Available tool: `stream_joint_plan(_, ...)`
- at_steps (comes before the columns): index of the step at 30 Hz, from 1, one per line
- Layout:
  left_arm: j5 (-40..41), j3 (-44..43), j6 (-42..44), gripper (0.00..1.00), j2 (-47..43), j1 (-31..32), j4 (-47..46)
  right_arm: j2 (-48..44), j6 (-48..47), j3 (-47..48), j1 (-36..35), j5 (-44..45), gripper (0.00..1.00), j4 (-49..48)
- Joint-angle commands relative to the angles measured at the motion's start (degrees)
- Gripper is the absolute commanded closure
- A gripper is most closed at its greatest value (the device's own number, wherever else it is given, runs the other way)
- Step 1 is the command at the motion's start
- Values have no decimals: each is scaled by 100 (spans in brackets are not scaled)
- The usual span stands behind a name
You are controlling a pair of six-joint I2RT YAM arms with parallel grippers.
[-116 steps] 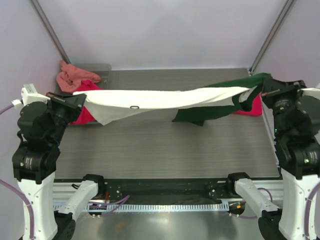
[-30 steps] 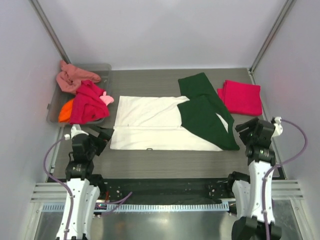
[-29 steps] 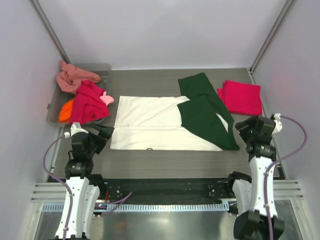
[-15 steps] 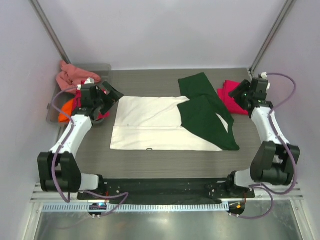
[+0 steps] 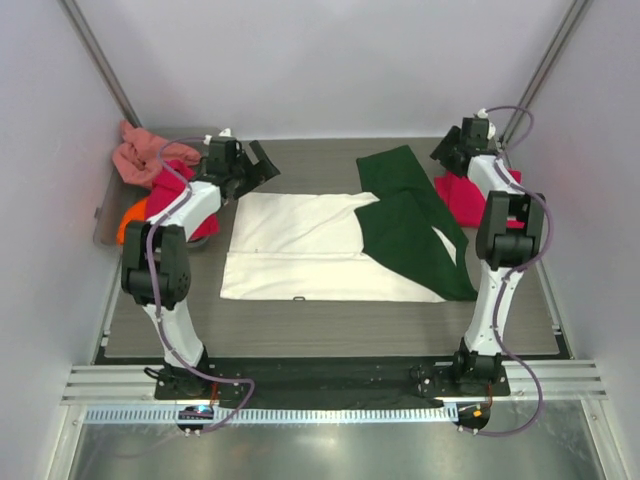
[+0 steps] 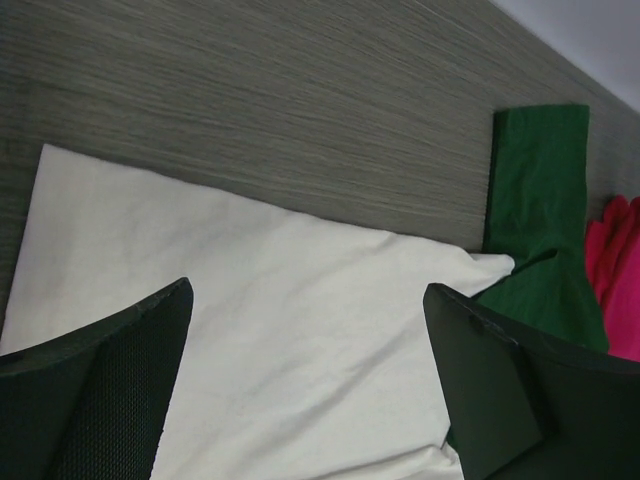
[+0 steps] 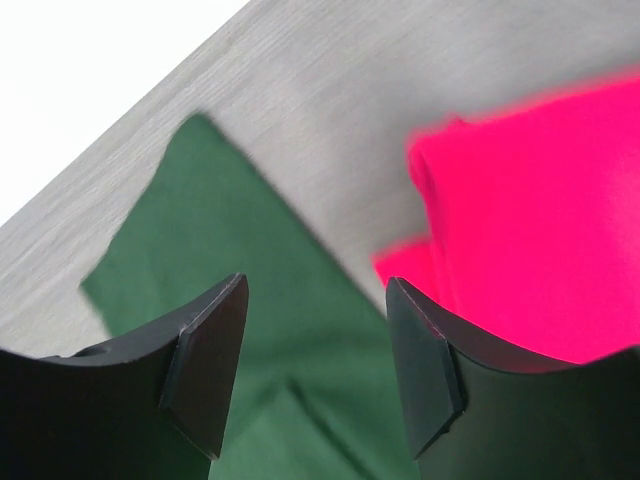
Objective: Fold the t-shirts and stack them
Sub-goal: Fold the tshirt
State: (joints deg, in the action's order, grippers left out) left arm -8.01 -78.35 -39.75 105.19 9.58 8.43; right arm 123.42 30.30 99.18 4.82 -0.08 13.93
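The cream-white t-shirt (image 5: 300, 245) with dark green sleeves (image 5: 410, 225) lies flat in the middle of the table. My left gripper (image 5: 258, 165) hovers open over its far left corner. In the left wrist view the gripper (image 6: 310, 385) has only white cloth (image 6: 270, 320) below its spread fingers. My right gripper (image 5: 447, 152) hangs open at the far right, between the green sleeve (image 7: 220, 230) and the folded crimson-pink t-shirt (image 7: 540, 230). In the right wrist view nothing sits between the fingers of this gripper (image 7: 315, 365).
A translucent grey tray (image 5: 99, 222) at the far left holds salmon (image 5: 140, 155), magenta (image 5: 178, 205) and orange (image 5: 130, 225) shirts. The folded crimson-pink t-shirt (image 5: 485, 205) lies by the right wall, partly under my right arm. Metal frame posts stand at the back corners.
The cream-white shirt, first held stretched in the air, now lies flat. Both arms have come down to its far corners, with jaws open.
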Motion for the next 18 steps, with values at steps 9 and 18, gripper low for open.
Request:
stream_joint_plan(9,177,-1376,810,2,1416,-36,-254,2275,-166,2930,-174,-642,36,83)
stream_joint_plan(18,423,-1613,1153,2,1874,-79,-104,3364,133,3908,-324,-1310,46,-57)
